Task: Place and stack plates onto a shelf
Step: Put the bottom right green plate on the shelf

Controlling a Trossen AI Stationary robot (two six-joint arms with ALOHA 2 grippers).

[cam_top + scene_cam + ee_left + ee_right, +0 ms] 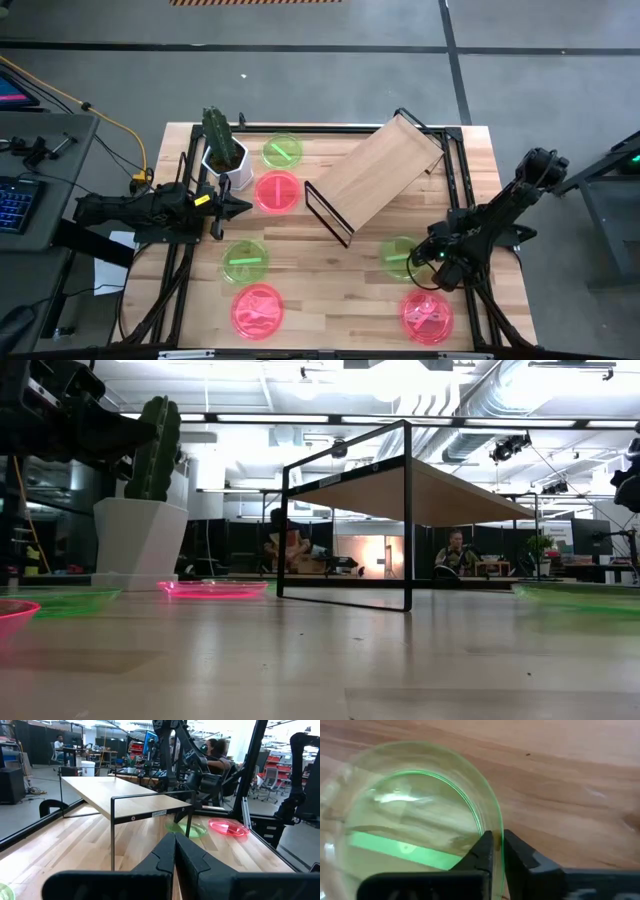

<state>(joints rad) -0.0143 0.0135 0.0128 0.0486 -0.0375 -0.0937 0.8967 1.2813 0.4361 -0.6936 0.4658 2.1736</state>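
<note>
My right gripper (498, 837) is at the near right of the table, shut on the rim of a neon green plate (398, 254). My left gripper (243, 208) is shut and empty, held above the table at the left, between a pink plate (278, 192) and a green plate (244, 262). Another green plate (282, 152) lies at the far side, and pink plates lie at the near left (258, 310) and near right (428, 315). The plywood shelf (380, 175) stands on its black wire frame at the far middle, turned askew. My right gripper pinches the green plate's rim (499, 822) on the plate's right side, one finger inside the plate and one outside. The fingers come slanting down from the table's right. The plate still rests on the table.
A white pot with a cactus (225, 150) stands at the far left, beside the far green plate. Black frame rails (180, 250) run along the table's left and right sides. Bare tabletop (330, 290) lies in the near middle. People sit in the room beyond.
</note>
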